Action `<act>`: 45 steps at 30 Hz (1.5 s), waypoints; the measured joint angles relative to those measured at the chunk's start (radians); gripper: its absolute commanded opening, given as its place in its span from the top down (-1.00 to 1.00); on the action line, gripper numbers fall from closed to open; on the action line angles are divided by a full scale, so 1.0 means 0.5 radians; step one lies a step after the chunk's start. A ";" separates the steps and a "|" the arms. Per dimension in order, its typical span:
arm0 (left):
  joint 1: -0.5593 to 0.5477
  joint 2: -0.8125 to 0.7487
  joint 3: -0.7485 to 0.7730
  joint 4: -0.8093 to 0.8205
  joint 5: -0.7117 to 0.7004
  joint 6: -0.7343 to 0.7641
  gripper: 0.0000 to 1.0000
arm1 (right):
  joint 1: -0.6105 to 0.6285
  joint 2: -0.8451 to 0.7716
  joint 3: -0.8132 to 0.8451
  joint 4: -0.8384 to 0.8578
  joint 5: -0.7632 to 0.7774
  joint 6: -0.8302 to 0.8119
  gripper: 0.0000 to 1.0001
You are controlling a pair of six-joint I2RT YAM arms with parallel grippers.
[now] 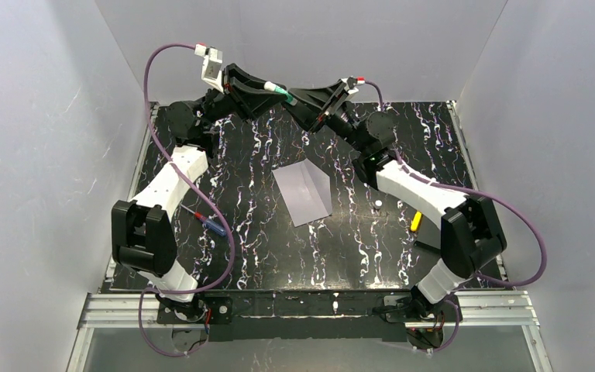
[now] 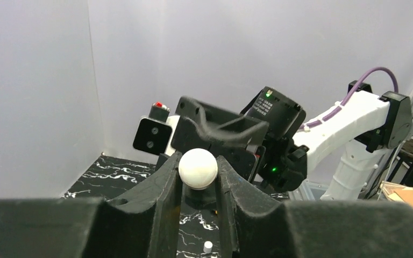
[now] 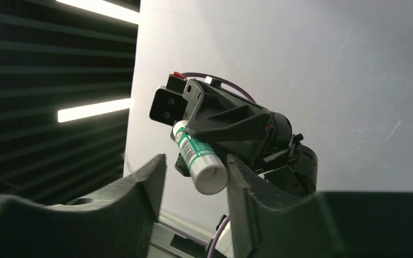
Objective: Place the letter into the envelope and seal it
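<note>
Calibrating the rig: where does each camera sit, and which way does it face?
Top external: above and behind, looking down on table, envelope, left arm, right arm.
Left wrist: left arm, facing the right arm; own fingers grip the glue stick.
Right wrist: right arm, facing the left end effector; own fingers flank the glue stick.
Both wrist views share that stick.

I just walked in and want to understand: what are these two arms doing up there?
The left gripper holds a white glue stick with a green label in the air, at the far side. The right gripper faces it, open fingers on either side of the stick's white end. The pale lavender-grey paper envelope lies flat on the black marbled table, untouched. No letter is in sight.
</note>
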 measured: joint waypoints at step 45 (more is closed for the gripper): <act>0.143 0.130 0.217 0.116 0.458 -0.491 -0.21 | 0.027 -0.015 0.034 -0.328 0.000 0.032 0.87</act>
